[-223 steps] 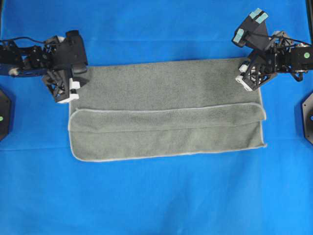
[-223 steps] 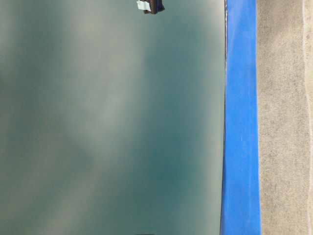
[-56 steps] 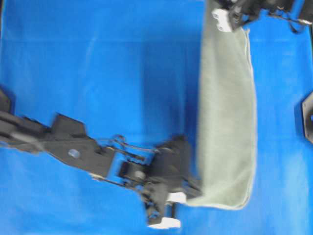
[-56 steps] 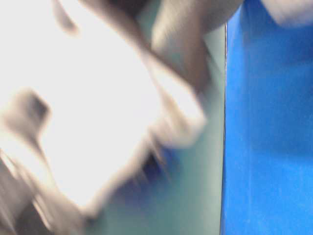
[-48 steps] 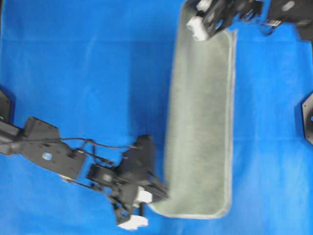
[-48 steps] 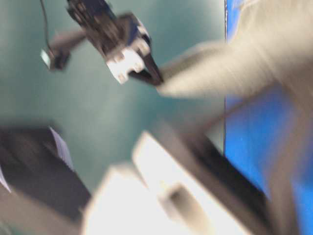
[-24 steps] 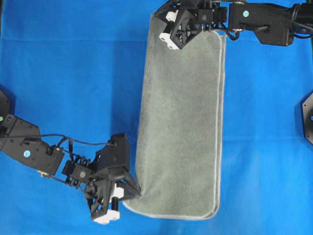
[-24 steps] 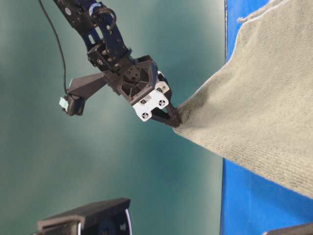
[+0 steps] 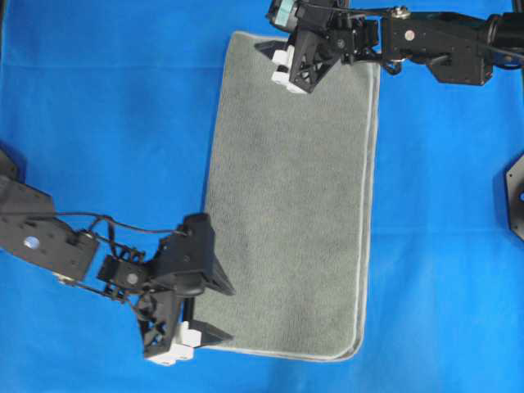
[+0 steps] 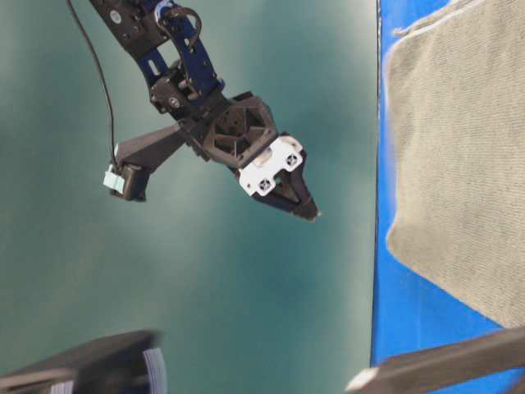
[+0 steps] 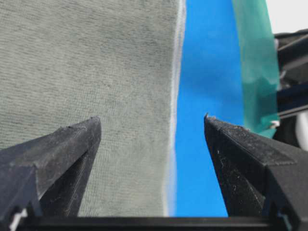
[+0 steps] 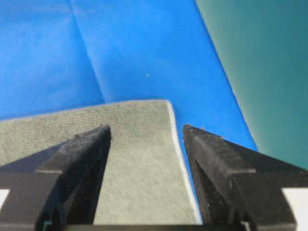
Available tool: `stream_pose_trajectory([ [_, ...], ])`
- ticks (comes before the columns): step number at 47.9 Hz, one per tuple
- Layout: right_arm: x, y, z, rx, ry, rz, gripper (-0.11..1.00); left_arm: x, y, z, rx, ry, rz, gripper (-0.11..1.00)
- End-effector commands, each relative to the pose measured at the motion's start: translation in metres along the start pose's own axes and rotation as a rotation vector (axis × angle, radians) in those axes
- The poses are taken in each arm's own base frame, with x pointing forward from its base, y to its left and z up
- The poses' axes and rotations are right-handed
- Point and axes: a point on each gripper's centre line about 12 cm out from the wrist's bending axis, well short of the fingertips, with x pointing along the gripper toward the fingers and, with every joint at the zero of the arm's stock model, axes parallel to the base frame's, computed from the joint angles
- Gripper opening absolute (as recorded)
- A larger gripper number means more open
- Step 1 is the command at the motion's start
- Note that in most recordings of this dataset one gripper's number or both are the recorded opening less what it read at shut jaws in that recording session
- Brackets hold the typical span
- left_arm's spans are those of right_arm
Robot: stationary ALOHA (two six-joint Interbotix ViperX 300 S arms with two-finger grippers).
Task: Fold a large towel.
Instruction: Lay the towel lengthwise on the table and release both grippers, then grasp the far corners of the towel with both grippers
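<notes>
Both end effectors (image 9: pixel 214 309) (image 9: pixel 270 51) above towel (image 9: pixel 295 205)

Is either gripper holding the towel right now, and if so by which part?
Nothing is held. The left gripper and right gripper both stand open above the towel, which lies flat on the blue sheet.
</notes>
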Motion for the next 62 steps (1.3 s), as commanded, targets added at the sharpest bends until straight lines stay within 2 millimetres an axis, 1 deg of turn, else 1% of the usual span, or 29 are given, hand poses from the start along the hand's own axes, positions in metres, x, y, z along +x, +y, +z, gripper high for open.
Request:
stream_pose_trajectory([
  [1,-0.027,-0.001,0.02,0.0,-0.065,-0.008,0.62,-0.025,-0.012,0.021,0.011,-0.035,-0.022,0.8],
  [4,-0.044,0.001,0.023,-0.001,-0.085,-0.007,0.63,-0.038,-0.012,0.026,0.024,-0.035,-0.017,0.8],
  [7,-0.065,0.002,0.025,0.004,-0.119,0.0,0.63,-0.054,-0.006,0.035,0.047,-0.049,0.001,0.8],
  [8,-0.071,0.003,0.022,0.006,-0.122,0.001,0.63,-0.059,-0.005,0.038,0.058,-0.057,0.004,0.8],
  [9,-0.082,0.002,0.022,0.014,-0.14,0.004,0.63,-0.064,-0.002,0.04,0.067,-0.064,0.009,0.8],
  [10,-0.09,0.003,0.021,0.022,-0.151,0.008,0.63,-0.069,0.0,0.043,0.077,-0.076,0.013,0.79],
  [15,-0.124,0.005,0.01,0.065,-0.209,0.042,0.63,-0.094,0.014,0.057,0.153,-0.15,0.042,0.79],
  [18,-0.144,0.007,0.0,0.092,-0.253,0.073,0.63,-0.111,0.026,0.065,0.212,-0.21,0.073,0.79],
  [20,-0.157,0.01,-0.005,0.112,-0.287,0.098,0.63,-0.121,0.034,0.069,0.249,-0.255,0.092,0.79],
  [21,-0.168,0.013,-0.009,0.125,-0.315,0.117,0.63,-0.125,0.037,0.07,0.268,-0.275,0.102,0.79],
  [25,-0.195,0.02,-0.018,0.15,-0.385,0.165,0.63,-0.143,0.051,0.077,0.314,-0.371,0.144,0.79],
  [30,-0.219,0.027,-0.029,0.168,-0.442,0.21,0.63,-0.164,0.065,0.082,0.338,-0.467,0.195,0.79],
  [33,-0.225,0.027,-0.037,0.183,-0.451,0.214,0.62,-0.175,0.075,0.083,0.335,-0.51,0.231,0.79],
  [36,-0.224,0.024,-0.044,0.2,-0.428,0.197,0.62,-0.181,0.087,0.084,0.317,-0.531,0.272,0.79],
  [40,-0.215,0.019,-0.052,0.216,-0.357,0.147,0.62,-0.184,0.11,0.087,0.28,-0.528,0.345,0.79],
  [43,-0.203,0.013,-0.059,0.228,-0.289,0.102,0.62,-0.184,0.134,0.089,0.242,-0.512,0.415,0.79],
  [48,-0.177,0.0,-0.072,0.263,-0.158,0.023,0.62,-0.178,0.172,0.09,0.189,-0.47,0.511,0.79],
  [50,-0.166,-0.005,-0.078,0.273,-0.108,-0.005,0.62,-0.174,0.188,0.089,0.163,-0.446,0.545,0.79],
  [51,-0.16,-0.007,-0.081,0.278,-0.083,-0.016,0.62,-0.17,0.2,0.088,0.142,-0.429,0.569,0.79],
  [52,-0.151,-0.011,-0.084,0.284,-0.05,-0.031,0.62,-0.168,0.208,0.088,0.13,-0.417,0.583,0.79],
  [59,-0.113,-0.023,-0.101,0.308,0.083,-0.075,0.62,-0.147,0.256,0.085,0.071,-0.356,0.655,0.79],
  [60,-0.107,-0.025,-0.103,0.311,0.101,-0.08,0.62,-0.142,0.267,0.083,0.058,-0.347,0.667,0.79],
  [62,-0.097,-0.028,-0.108,0.315,0.135,-0.09,0.62,-0.135,0.28,0.083,0.047,-0.341,0.681,0.79],
])
